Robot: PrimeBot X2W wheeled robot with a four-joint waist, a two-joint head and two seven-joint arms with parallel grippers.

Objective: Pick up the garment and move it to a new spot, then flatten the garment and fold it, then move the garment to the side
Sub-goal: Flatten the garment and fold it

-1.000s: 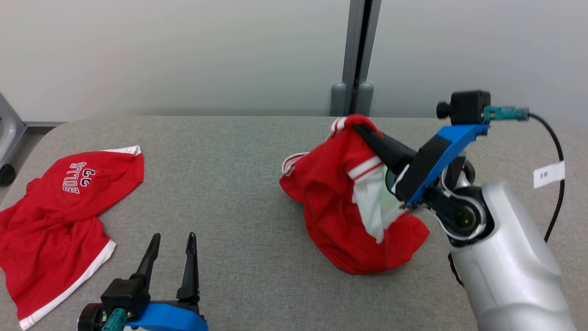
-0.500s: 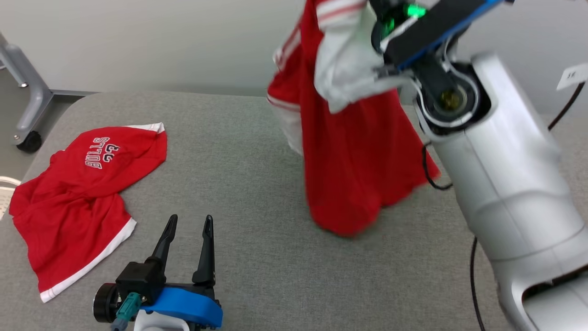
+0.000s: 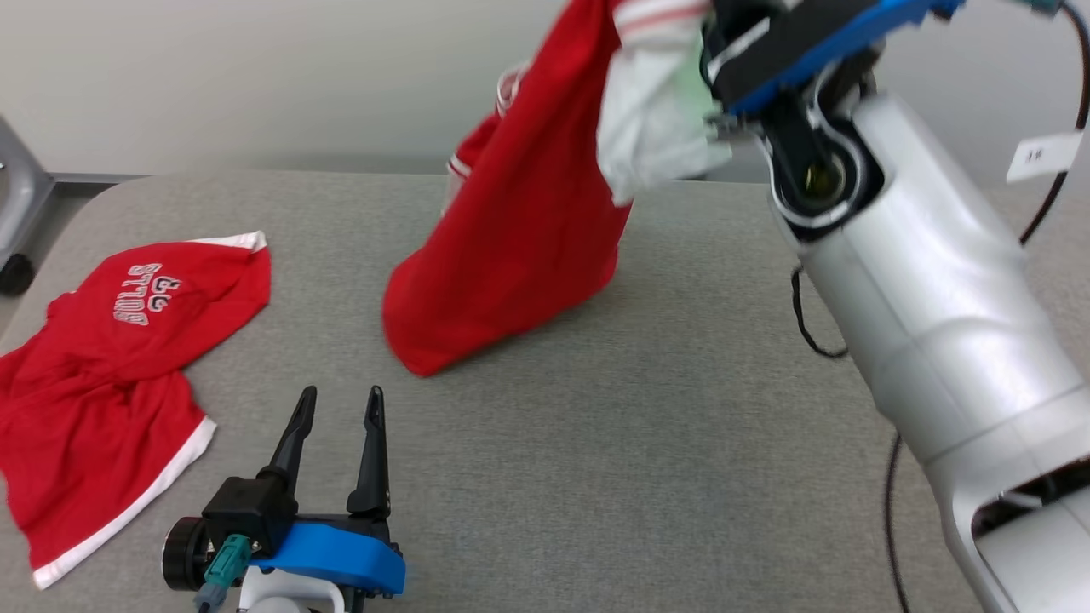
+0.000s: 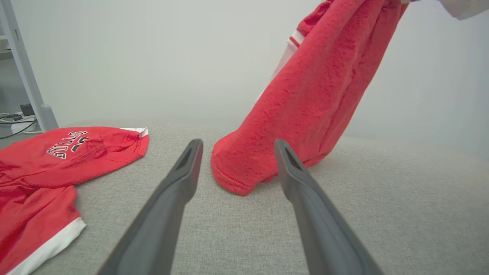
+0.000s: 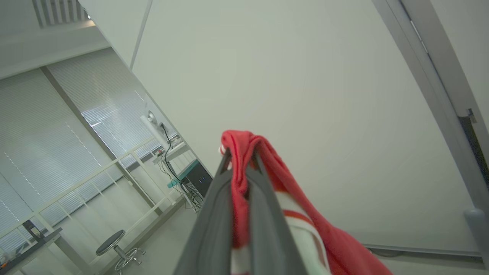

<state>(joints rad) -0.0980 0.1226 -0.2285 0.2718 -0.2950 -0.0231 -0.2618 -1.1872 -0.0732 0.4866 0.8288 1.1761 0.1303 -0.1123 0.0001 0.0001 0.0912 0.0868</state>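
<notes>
r gripper (image 5: pixel 240 158) clamped on red garment (image 3: pixel 511 230), held high, low end touching table (image 3: pixel 647 443). l gripper (image 3: pixel 341 393) jaws apart, holding nothing.

Red cloth garment (image 3: pixel 519 230): fuzzy nap, matt, white trim. Grey table (image 3: pixel 639 426): coarse woven fabric cover, matt. Silver right forearm shell (image 3: pixel 928 298): smooth, glossy plastic.

The right forearm (image 3: pixel 928 315) is a rounded silver-white shell with a blue bracket (image 3: pixel 817 38) at its wrist and a thin black cable (image 3: pixel 1047 209) carrying a white paper tag (image 3: pixel 1041 156). The left gripper (image 3: pixel 341 393) has long dark tapered fingers (image 3: pixel 372 451), a black block (image 3: pixel 247 511), a blue mount (image 3: pixel 332 558) and a teal connector (image 3: pixel 220 569).
</notes>
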